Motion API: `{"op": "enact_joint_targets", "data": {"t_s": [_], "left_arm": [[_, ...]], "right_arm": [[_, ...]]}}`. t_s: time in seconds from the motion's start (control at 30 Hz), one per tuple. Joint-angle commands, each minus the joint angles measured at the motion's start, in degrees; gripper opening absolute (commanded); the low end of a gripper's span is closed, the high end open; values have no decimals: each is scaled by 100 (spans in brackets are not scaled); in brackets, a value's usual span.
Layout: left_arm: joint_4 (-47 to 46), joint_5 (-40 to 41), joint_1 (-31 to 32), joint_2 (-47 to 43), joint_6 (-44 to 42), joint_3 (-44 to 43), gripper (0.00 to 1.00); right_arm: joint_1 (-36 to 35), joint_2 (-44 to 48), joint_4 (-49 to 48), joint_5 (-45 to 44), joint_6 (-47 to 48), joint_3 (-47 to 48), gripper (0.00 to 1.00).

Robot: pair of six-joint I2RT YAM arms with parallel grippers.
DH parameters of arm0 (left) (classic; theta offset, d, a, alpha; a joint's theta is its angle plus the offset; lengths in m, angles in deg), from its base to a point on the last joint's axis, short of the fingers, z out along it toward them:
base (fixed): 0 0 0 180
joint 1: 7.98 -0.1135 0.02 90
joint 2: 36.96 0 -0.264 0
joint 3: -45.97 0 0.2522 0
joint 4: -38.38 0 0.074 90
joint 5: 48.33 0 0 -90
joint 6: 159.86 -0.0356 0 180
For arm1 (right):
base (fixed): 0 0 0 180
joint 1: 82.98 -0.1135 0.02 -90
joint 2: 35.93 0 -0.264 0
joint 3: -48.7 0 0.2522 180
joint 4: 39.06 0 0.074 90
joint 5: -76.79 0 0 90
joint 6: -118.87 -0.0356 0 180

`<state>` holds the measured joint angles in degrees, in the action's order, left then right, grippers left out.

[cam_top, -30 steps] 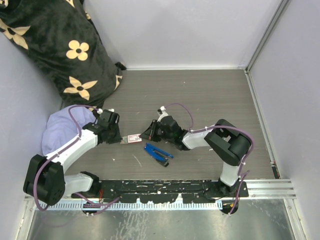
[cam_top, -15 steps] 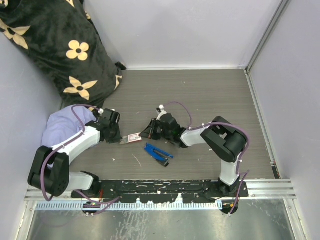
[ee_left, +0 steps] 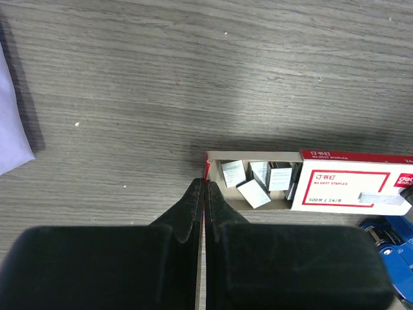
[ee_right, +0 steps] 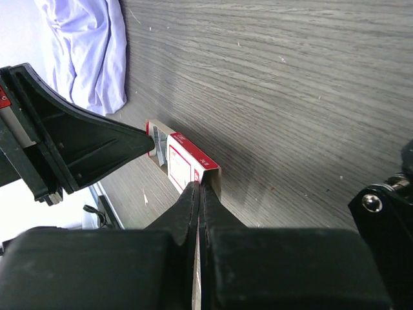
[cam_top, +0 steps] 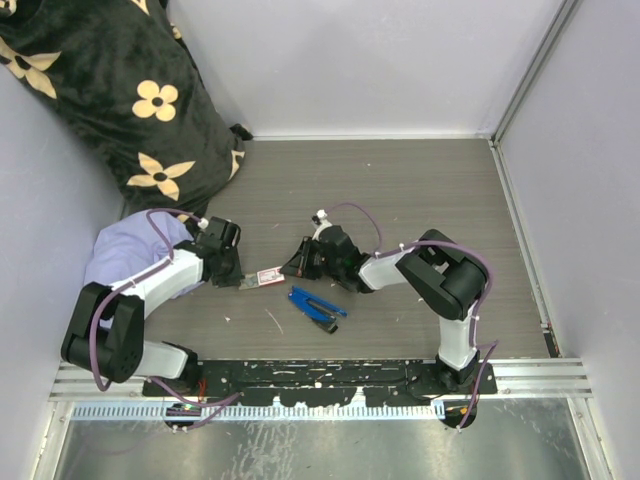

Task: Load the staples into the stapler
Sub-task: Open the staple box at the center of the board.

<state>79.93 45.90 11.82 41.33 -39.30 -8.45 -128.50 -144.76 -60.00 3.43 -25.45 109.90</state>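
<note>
With the left gripper (ee_left: 201,188) clamped on the staples box (ee_left: 335,187) at its 9 o'clock end and the right gripper (ee_right: 199,188) clamped at 3 o'clock, overpulling could dump the loose strips (ee_left: 253,192).

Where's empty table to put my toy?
Bare table stretches from the back wall down to the left gripper and right gripper, and along the right wall. Crowded: the near middle, around the staple box and blue stapler.

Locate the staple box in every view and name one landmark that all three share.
Top external: staple box, left of centre.
Left wrist: staple box, lower right, tray slid open.
Right wrist: staple box, centre of frame.
Shared landmark: lavender cloth, at the left in each view.
</note>
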Motion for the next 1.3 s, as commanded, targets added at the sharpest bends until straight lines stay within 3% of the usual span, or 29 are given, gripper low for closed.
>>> {"op": "enact_joint_targets", "data": {"t_s": [0.0,0.4,0.5,0.7,0.93,1.2,1.27], "left_arm": [[-186,13,-36,82,-110,-98,0],[-176,-11,-33,295,-165,-237,0],[-144,9,-41,340,-174,-265,0],[-66,82,-45,258,-208,-275,34],[173,331,-44,-84,-253,-262,64],[453,434,-39,-851,-240,-262,99],[465,404,-39,-1122,-293,-262,98]], "right_arm": [[58,-61,-169,72,111,217,0],[103,-281,-135,177,145,362,1],[113,-313,-119,177,148,372,6],[152,-267,-118,108,157,306,26],[202,-32,-119,-15,272,160,47],[286,478,-2,-229,622,-33,62],[324,679,110,-302,741,-81,64]]}}
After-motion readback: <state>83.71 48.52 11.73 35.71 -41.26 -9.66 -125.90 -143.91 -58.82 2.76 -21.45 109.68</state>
